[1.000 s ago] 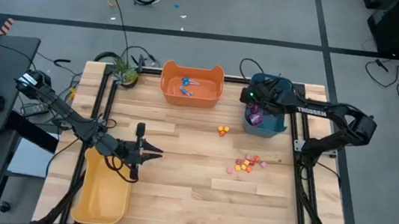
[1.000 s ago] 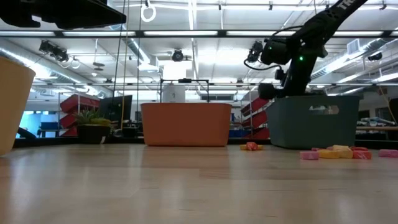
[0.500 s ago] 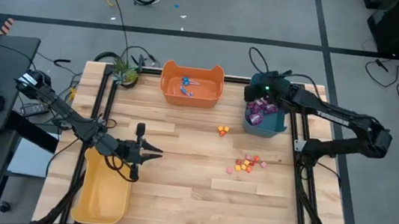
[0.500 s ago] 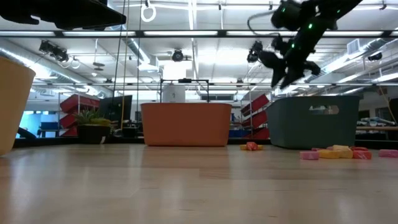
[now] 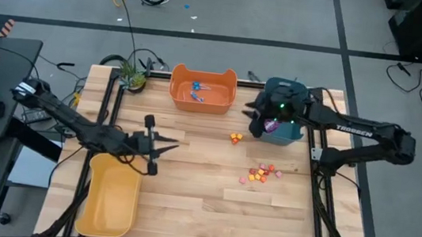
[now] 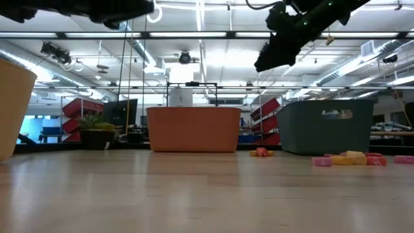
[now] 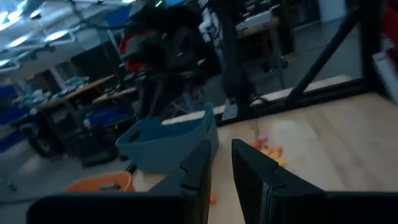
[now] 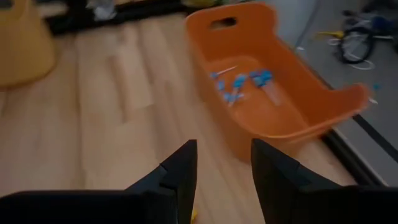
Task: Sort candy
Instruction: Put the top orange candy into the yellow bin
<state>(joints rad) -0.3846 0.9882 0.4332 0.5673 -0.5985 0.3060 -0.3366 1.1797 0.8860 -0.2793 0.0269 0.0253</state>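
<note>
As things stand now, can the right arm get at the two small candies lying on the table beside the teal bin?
Probably yes: the right gripper hangs partly open high at the teal bin's left edge, a little beyond the two candies, and nothing lies between.

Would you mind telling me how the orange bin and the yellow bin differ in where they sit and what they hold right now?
The orange bin sits at the table's far edge near the middle, while the yellow bin sits at the near left corner, wholly on the table. The orange bin holds a few blue-wrapped lollipops; the yellow bin looks empty. The orange bin lies crosswise; the yellow bin runs lengthwise. Both are open-topped plastic bins.
</note>
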